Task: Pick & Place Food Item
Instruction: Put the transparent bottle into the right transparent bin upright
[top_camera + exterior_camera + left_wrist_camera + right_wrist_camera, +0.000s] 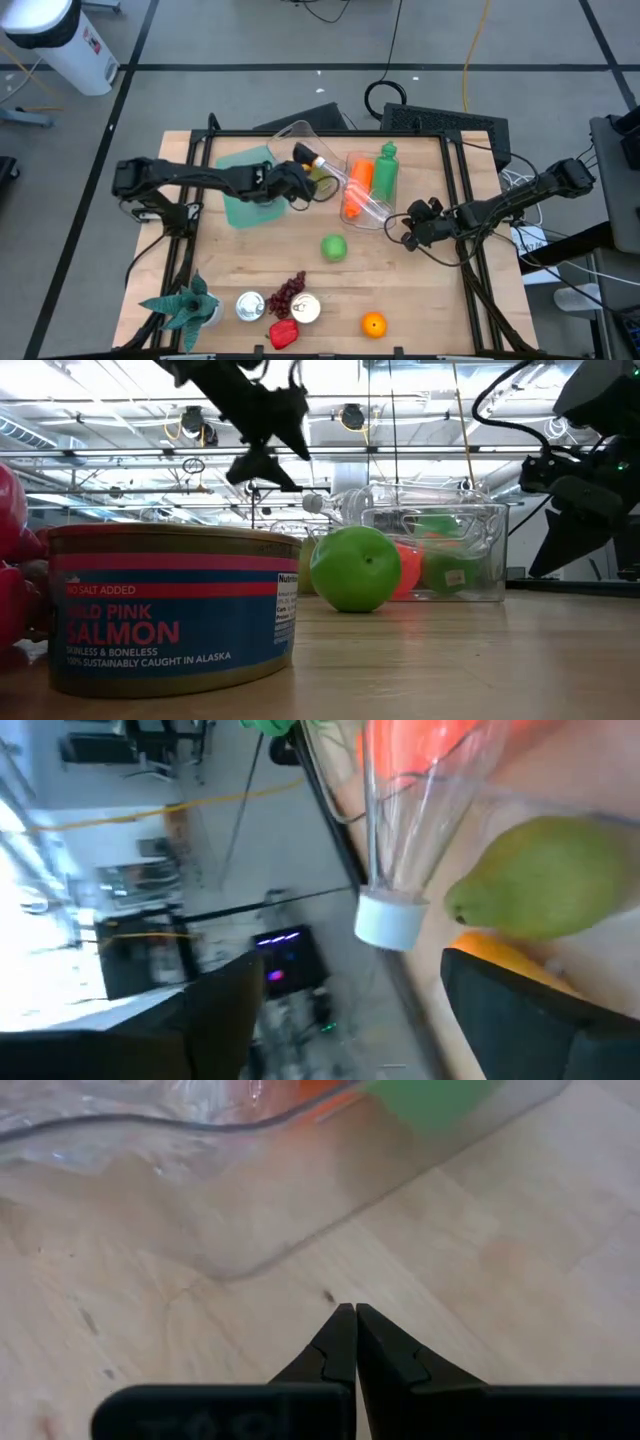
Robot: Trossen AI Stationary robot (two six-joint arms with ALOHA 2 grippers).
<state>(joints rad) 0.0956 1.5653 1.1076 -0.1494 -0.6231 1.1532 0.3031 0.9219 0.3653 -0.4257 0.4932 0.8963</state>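
My left gripper is open and raised above the table, just left of a clear plastic bin. A yellow-green pear lies just ahead of its fingers, beside a clear bottle with a white cap. The bin holds an orange bottle and a green bottle. A green apple rests on the table in front of the bin. My right gripper is shut, low over the wood near the bin's right corner.
A green board lies under the left arm. Along the near edge stand a plant, a salmon can, a second can, grapes, a red pepper and an orange. Bare wood shows right of the apple.
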